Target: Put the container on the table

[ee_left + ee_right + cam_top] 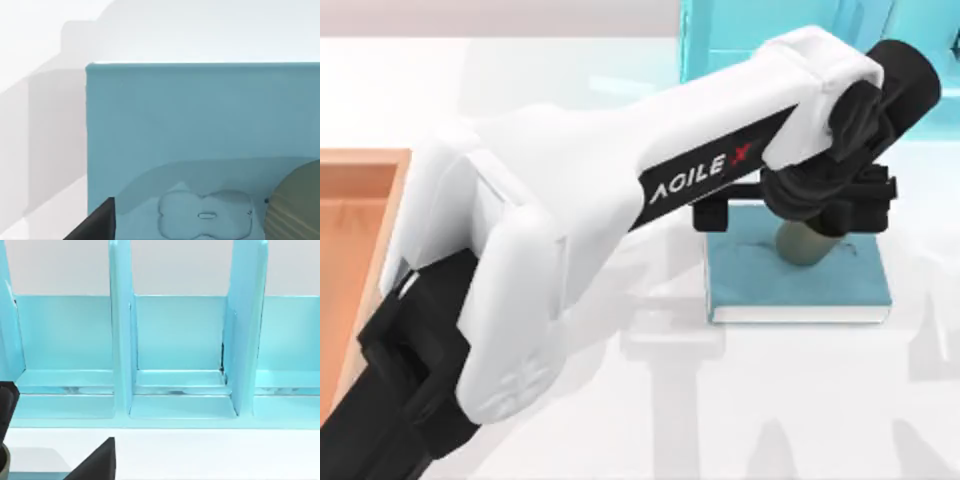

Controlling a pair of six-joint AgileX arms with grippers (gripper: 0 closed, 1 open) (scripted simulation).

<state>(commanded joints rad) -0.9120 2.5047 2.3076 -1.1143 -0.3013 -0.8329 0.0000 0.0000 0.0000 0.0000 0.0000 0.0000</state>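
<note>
The container, a small olive-brown cup, stands on a teal book right of the table's middle. My left arm reaches across from the lower left, and its gripper hangs right over the container, hiding its top. In the left wrist view one dark finger shows at the edge. The container sits off to the far side on the book, with a wide gap between them, so the gripper is open and holds nothing. The white table lies all around the book.
A light-blue shelf unit stands behind the book at the back right, its compartments facing the right wrist camera. One right finger shows there, low over the table. An orange wooden tray lies at the left edge.
</note>
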